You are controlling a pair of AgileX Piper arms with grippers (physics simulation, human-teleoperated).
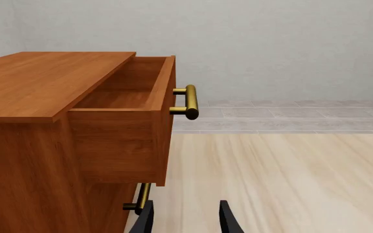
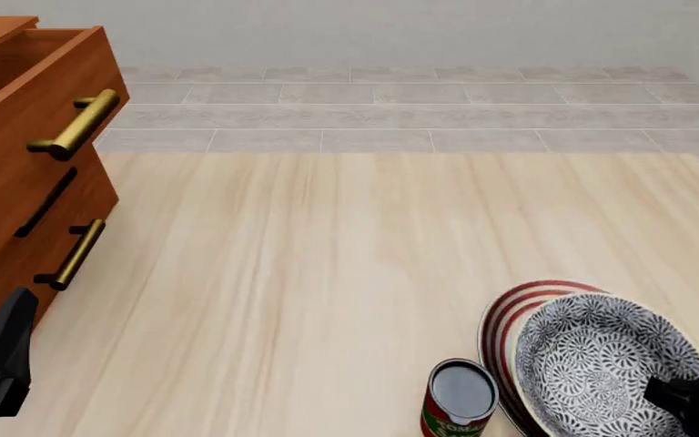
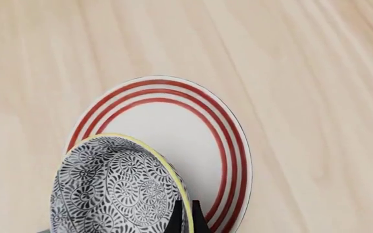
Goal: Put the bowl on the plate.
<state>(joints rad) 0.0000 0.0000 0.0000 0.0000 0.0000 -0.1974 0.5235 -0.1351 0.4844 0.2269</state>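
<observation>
the plate [image 3: 173, 126] lies flat on the worktop [image 2: 325, 273] as the target, and the bowl [image 3: 118, 189] hangs tilted over its near side. the right end effector [image 3: 186, 221] is pinched on the bowl's rim, seemingly for carrying; the left end effector [image 1: 186, 218], well away from the plate, has its fingers apart.

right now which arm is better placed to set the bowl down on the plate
Right. The right gripper is pinched on the rim of the bowl, over the plate. The left gripper is open, facing the drawer cabinet across the table.

Wooden table [image 2: 325, 273]: drawer cabinet [image 2: 22, 173], can [image 2: 459, 401], plate [image 2: 508, 319].
</observation>
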